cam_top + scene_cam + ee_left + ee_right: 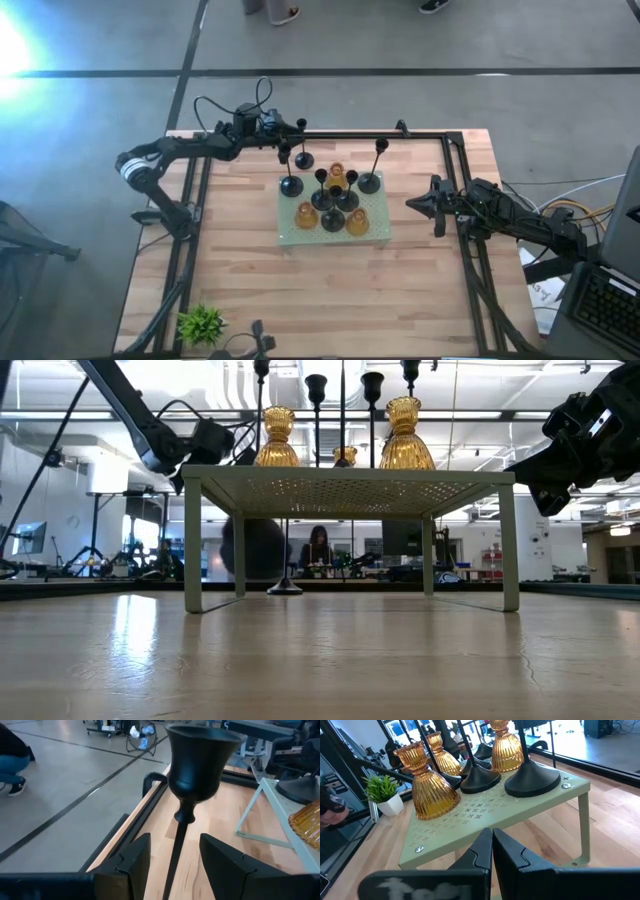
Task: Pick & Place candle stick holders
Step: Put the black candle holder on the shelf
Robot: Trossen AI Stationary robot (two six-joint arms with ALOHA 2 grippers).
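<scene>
A black candle stick holder [200, 760] with a bell-shaped cup and a thin stem stands by the table's far left edge; its base is out of the wrist picture. My left gripper [175, 845] is open, one finger on each side of the stem, gaps showing on both sides. In the high view this gripper [286, 143] sits just left of the holder's cup [301, 126]. Several more black and amber glass holders [427, 782] stand by their bases on a pale green perforated stand [380, 232]. My right gripper [492, 847] is shut, level, at that stand's right side [412, 205].
The stand rests on thin legs [510, 545] above the wood. Black frame rails [462, 150] run along the table's far, left and right edges. A small green plant [202, 322] sits at the near left corner. Bare wood [330, 290] lies toward the near edge.
</scene>
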